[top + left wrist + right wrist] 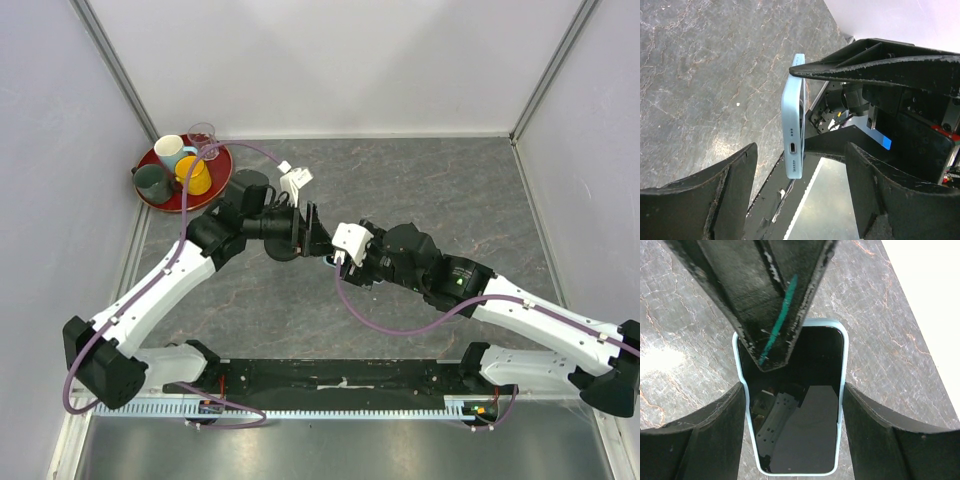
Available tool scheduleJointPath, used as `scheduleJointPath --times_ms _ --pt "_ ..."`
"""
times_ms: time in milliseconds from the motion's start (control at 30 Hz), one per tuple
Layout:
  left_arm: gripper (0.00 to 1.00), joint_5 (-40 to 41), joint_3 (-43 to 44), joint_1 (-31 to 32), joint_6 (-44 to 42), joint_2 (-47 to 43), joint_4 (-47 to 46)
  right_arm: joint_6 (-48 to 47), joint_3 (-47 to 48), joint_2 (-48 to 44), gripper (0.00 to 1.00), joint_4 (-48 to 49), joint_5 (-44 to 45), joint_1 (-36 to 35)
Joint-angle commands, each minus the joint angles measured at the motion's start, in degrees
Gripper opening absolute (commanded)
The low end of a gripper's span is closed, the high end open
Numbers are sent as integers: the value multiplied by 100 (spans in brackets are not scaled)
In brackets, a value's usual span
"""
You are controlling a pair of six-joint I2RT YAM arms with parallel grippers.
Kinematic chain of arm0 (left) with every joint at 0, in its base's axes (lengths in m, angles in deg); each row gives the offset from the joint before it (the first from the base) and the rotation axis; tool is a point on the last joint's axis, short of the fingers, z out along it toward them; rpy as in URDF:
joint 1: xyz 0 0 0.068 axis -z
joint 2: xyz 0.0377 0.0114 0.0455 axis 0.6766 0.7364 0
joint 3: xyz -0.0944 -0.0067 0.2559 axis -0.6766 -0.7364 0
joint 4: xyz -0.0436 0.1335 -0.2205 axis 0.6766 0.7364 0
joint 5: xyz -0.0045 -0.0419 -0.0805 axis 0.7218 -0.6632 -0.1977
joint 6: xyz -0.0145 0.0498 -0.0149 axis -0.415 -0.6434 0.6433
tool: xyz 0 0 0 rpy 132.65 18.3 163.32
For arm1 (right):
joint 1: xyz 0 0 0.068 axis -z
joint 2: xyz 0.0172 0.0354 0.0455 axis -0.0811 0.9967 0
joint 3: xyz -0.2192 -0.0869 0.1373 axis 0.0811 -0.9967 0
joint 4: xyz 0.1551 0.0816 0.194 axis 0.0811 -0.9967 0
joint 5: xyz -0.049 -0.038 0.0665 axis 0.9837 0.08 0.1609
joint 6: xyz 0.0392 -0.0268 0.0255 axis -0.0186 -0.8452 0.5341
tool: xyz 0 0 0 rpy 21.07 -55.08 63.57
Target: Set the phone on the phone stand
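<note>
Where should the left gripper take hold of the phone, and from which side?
Pinch the phone at its free port end, across screen and back, coming straight in from that end. The right gripper clamps the long edges farther up, and the phone stands edge-on, centred before the open left gripper.

We look down on a grey, veined tabletop, boxed in on three sides by pale lilac-white wall panels, with aluminium posts rising at the far corners. In the far-left corner sits a red tray carrying cups. A brushed-metal strip runs along the near edge. The light is soft and even, though we catch one bright glare patch on the stone pattern.
</note>
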Motion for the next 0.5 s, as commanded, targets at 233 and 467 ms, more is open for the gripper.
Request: scheduleJointPath --times_ms 233,467 --pt "66 -659 -129 122 101 251 -454 11 657 44 0 333 -49 -247" --pt "17 -511 -103 131 75 112 -630 176 667 176 7 394 144 -335"
